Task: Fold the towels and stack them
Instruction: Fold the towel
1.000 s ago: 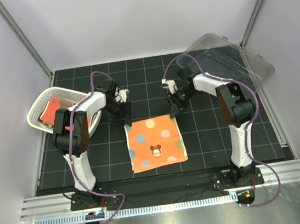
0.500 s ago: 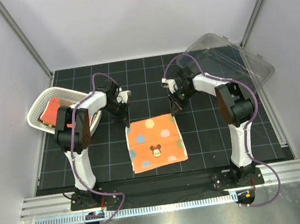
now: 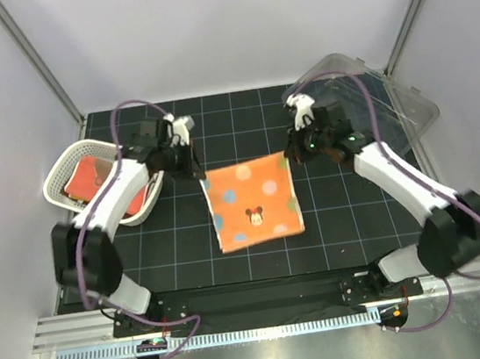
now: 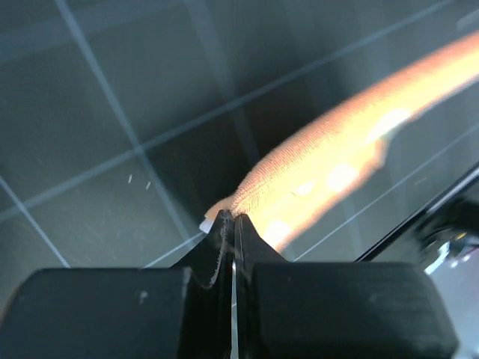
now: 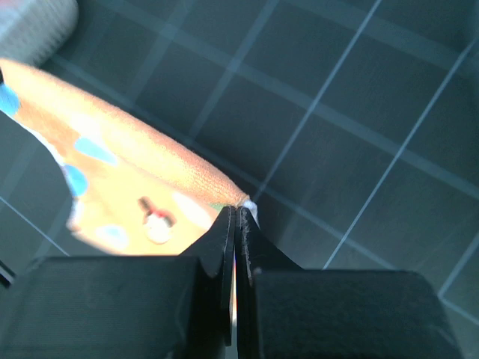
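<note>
Over the black gridded bench (image 3: 351, 218), the orange square towel with coloured spots (image 3: 252, 200) hangs unfolded in the middle. The left jaws and the right jaws are closed, each pinching one far corner. No fold is made yet, and other towels (image 3: 89, 174) wait in the white mesh basket (image 3: 55, 173).

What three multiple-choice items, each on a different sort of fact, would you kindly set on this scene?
1. Where is the white basket?
A. at the left edge of the mat
B. at its right edge
C. at its near edge
2. What is the ground colour of the spotted towel?
A. green
B. orange
C. white
3. The right gripper is:
A. wide open
B. shut on a towel corner
C. resting flat on bare mat

Answers:
1 A, it sits far left in the top view.
2 B, the cloth is orange with pale spots.
3 B, the right wrist view shows the jaws closed on the corner.
</note>
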`<state>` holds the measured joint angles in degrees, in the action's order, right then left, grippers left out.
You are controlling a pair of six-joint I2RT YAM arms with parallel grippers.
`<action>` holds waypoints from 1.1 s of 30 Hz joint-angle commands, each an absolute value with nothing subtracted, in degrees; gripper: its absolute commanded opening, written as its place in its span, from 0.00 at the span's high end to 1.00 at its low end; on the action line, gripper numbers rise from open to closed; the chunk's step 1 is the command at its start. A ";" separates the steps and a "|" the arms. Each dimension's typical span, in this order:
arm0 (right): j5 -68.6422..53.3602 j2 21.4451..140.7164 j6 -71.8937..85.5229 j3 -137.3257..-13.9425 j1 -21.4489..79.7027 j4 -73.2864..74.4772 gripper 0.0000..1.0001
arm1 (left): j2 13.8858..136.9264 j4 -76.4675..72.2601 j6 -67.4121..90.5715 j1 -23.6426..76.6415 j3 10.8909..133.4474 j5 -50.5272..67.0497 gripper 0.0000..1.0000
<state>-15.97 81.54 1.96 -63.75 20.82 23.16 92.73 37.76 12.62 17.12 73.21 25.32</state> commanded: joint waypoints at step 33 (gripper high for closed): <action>-12.45 89.17 8.79 -61.05 20.68 3.78 0.99 | 104.45 34.81 24.17 21.01 83.30 9.30 1.00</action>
<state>-7.29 83.29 9.52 -56.14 24.73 13.19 99.13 38.63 25.32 23.53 77.91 4.32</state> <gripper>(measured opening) 0.035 0.012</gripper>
